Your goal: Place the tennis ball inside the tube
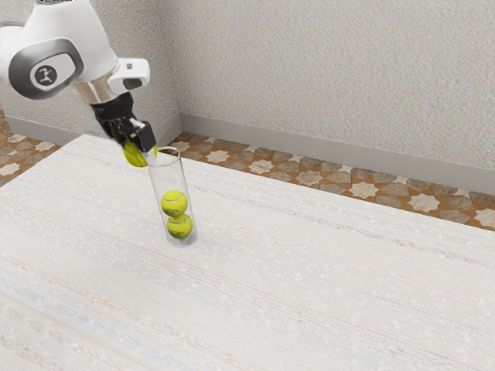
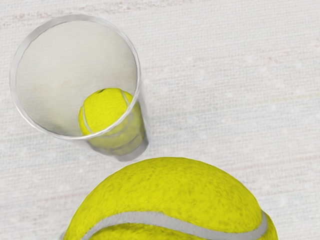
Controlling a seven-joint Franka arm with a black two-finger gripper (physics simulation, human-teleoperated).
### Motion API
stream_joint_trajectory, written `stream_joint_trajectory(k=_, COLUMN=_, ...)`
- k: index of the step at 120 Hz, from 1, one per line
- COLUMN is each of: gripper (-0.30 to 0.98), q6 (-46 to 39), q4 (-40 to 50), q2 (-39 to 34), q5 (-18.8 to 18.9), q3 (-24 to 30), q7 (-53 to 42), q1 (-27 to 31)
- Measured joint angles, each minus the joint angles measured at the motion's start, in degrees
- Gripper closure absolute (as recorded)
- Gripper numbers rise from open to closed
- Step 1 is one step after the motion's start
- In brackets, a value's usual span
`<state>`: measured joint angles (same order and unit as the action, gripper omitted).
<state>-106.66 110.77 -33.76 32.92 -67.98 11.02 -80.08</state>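
Note:
My gripper (image 1: 139, 148) is shut on a yellow tennis ball (image 1: 137, 155), at the height of the tube's rim and just to its left in the exterior view. The clear tube (image 1: 169, 182) stands upright on the table, open at the top, with two tennis balls stacked in its lower part, the upper one (image 1: 174, 203) resting on the lower one (image 1: 179, 226). In the wrist view the held ball (image 2: 170, 195) is large at the lower edge, beside the tube's round mouth (image 2: 137, 65); a ball (image 2: 105, 111) is visible down inside the tube.
The white table (image 1: 309, 278) extends around the tube. Behind its far edge lie a patterned tile floor (image 1: 309, 178) and a textured grey wall (image 1: 332, 77).

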Motion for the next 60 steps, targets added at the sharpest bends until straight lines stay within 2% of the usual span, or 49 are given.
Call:
stream_joint_trajectory(k=22, gripper=0.38, q6=0.2, q4=-2.3, q2=0.7, q5=0.2, q3=-5.7, q7=0.3, q1=-6.0)
stream_joint_trajectory(k=60, gripper=0.37, q6=0.5, q4=-4.0, q2=1.3, q5=0.4, q3=-8.4, q7=0.5, q1=-9.0)
